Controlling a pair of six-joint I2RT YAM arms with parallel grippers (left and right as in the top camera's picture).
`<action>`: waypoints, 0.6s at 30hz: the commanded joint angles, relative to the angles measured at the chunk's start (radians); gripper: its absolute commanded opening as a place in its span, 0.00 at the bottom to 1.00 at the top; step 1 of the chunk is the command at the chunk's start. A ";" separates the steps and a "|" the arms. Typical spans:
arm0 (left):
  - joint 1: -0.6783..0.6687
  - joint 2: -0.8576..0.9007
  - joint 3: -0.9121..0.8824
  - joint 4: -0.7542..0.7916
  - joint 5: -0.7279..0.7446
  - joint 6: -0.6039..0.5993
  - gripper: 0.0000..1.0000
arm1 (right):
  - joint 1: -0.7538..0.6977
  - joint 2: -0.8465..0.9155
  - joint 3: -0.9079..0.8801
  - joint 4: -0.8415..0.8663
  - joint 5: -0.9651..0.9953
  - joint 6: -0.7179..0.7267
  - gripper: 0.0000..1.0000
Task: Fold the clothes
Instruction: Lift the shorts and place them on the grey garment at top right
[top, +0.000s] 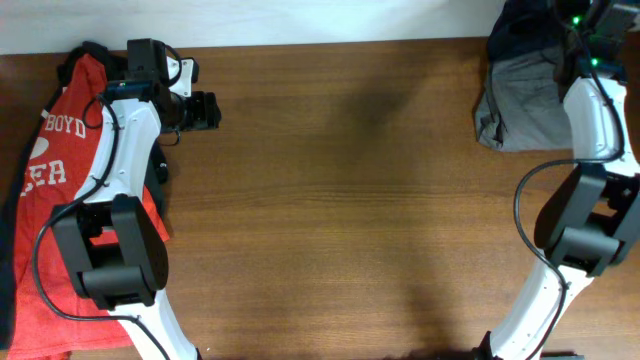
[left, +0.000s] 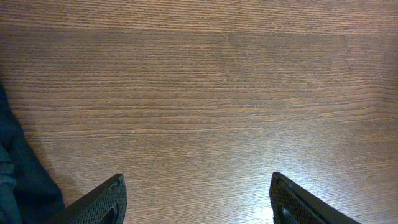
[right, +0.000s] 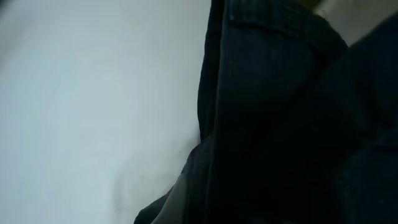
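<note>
Along the left edge of the surface (top: 350, 200), a red shirt (top: 60, 200) spread flat over a navy garment (left: 18, 180), long axis running from near edge to far edge, white lettering toward the far end. Just right of that far end, over bare wood, the left end effector (top: 205, 110), jaws wide apart and empty; in its wrist view, only wood grain between the fingers (left: 106, 202) and a corner of navy cloth at the lower left. At the far-right corner, a heap: grey garment (top: 525, 110) crumpled on the near side, dark garment (top: 525, 35) held up above it by the right end effector. Right arm (top: 590, 110) stretched out over that heap; right end effector lost against the dark cloth from overhead and unseen in its own view, filled instead by dark fabric close to the lens. Closed tight on a fold of the dark garment. Judged to be the putting-down stage, with nothing laid out in the middle of the surface. For the coming move, note the heap right by the right end effector and well apart from the left one, across the width of the surface: right arm by far the nearer for the heap, left arm (top: 110, 250) the nearer for the red shirt, just to its left.
</note>
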 joint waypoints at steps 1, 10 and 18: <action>-0.002 0.009 0.016 0.003 -0.013 -0.003 0.73 | -0.018 0.023 0.027 -0.024 0.016 0.009 0.04; -0.003 0.009 0.016 0.003 -0.013 -0.003 0.73 | -0.085 0.024 0.027 -0.367 0.016 0.007 0.04; -0.003 0.009 0.016 0.010 -0.013 -0.003 0.73 | -0.155 0.019 0.027 -0.724 0.016 -0.003 0.18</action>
